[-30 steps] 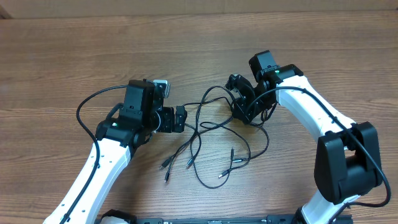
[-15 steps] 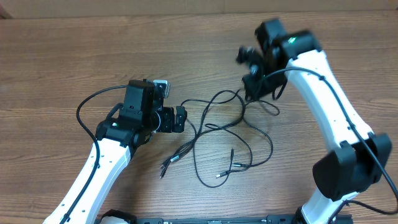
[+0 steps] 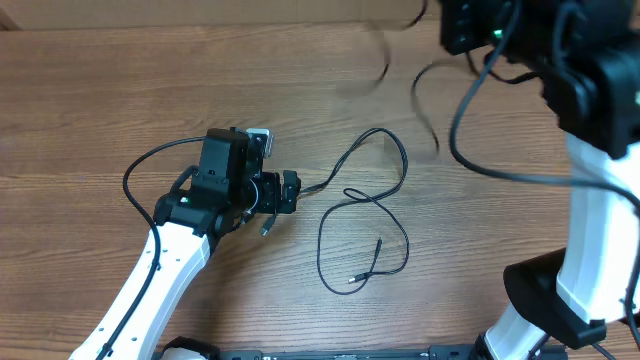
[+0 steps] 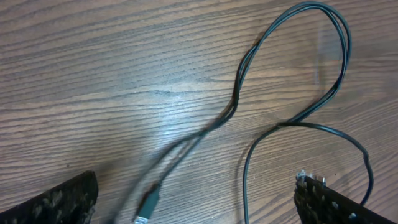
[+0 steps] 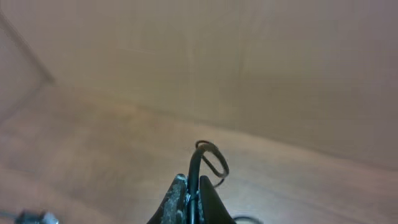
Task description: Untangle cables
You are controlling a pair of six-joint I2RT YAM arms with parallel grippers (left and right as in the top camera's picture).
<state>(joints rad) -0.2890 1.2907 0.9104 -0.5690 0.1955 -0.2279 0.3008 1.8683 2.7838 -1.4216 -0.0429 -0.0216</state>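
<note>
Thin black cables [image 3: 362, 196] lie looped on the wooden table right of my left gripper [image 3: 289, 191]. That gripper stands open and low over the table. A silver-tipped plug [image 4: 147, 208] lies on the wood between its two fingers [image 4: 62, 199], touching neither. Two more plug ends [image 3: 352, 281] rest at the near side of the loop. My right gripper [image 5: 194, 198] is raised high at the far right, shut on a black cable [image 5: 198, 163] that curls just past its tips. In the overhead view, blurred cable strands [image 3: 428, 100] hang below that raised arm.
The right arm [image 3: 590, 90] is lifted and fills the upper right of the overhead view, with its own thick black wire [image 3: 480, 165] drooping beside it. The left arm's thick wire [image 3: 140, 170] arcs out on its left. The table's far edge [image 3: 200, 25] runs along the top.
My right gripper has risen and swung toward the far right with a cable in it, pulling strands out of the tangle. The remaining loop has shifted and thinned. The left arm has not moved.
</note>
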